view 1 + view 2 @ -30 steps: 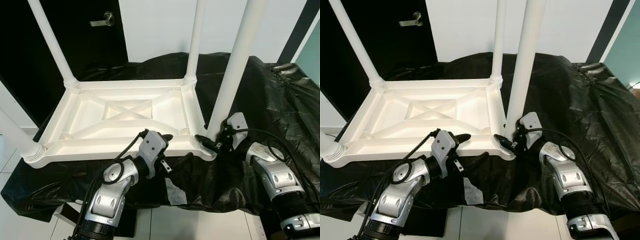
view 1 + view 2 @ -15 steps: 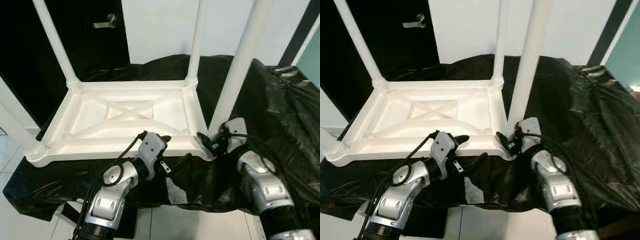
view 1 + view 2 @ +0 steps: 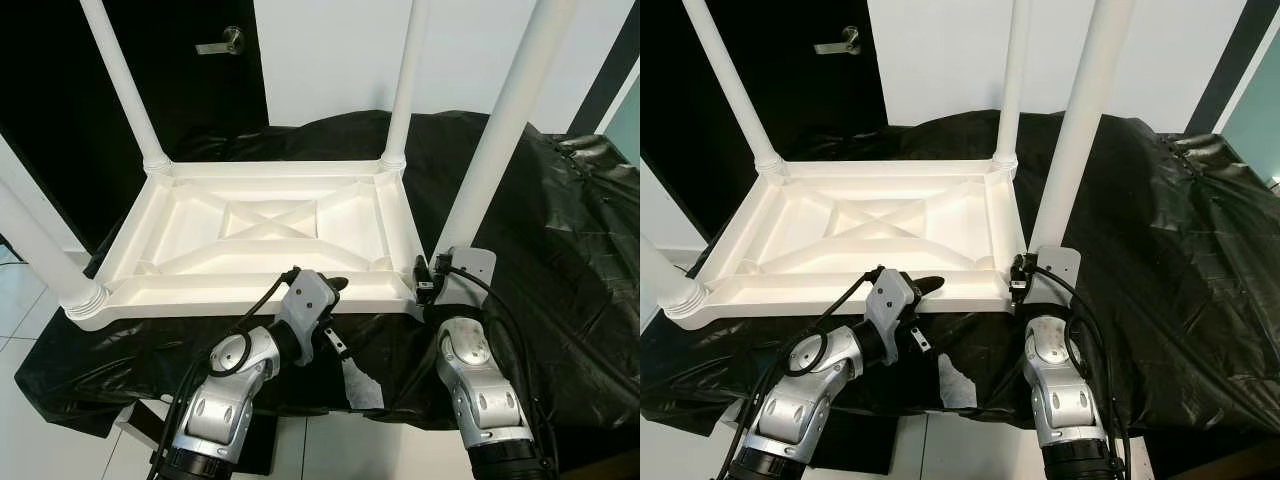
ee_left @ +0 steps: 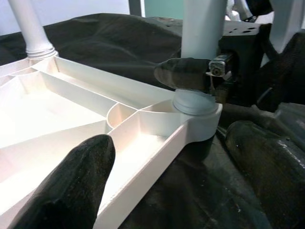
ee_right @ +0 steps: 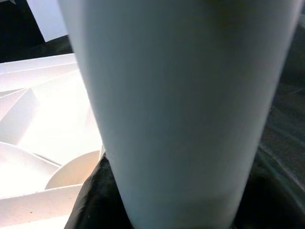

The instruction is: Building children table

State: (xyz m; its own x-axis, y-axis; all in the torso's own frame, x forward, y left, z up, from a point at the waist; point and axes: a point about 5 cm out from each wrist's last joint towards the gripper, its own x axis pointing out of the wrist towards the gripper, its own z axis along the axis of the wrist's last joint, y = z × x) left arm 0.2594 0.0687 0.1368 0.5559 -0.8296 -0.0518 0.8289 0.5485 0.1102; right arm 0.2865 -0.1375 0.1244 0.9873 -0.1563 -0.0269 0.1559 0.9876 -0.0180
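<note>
A white plastic children's table (image 3: 250, 225) lies upside down on a black sheet, its legs pointing up. My left gripper (image 3: 330, 315) is open at the near rim, one finger (image 4: 81, 181) resting over the rim inside the frame and the other (image 4: 267, 176) outside above the sheet. My right gripper (image 3: 425, 283) is at the foot of the near right leg (image 3: 495, 140), shut on it just above the corner socket. One of its fingers (image 4: 183, 74) wraps the front of the leg. That leg (image 5: 181, 105) stands very close in the right wrist view.
The black sheet (image 3: 560, 220) covers the whole work surface and hangs over its near edge, with a pale torn patch (image 3: 355, 380). Three more legs rise at the near left (image 3: 40, 250), far left (image 3: 125, 90) and far right (image 3: 405, 80). A dark door with a handle (image 3: 222, 42) stands behind.
My right arm has swung in from the right and now comes up from below to the near right leg's foot. The camera has shifted a little. The left gripper stays at the rim.
</note>
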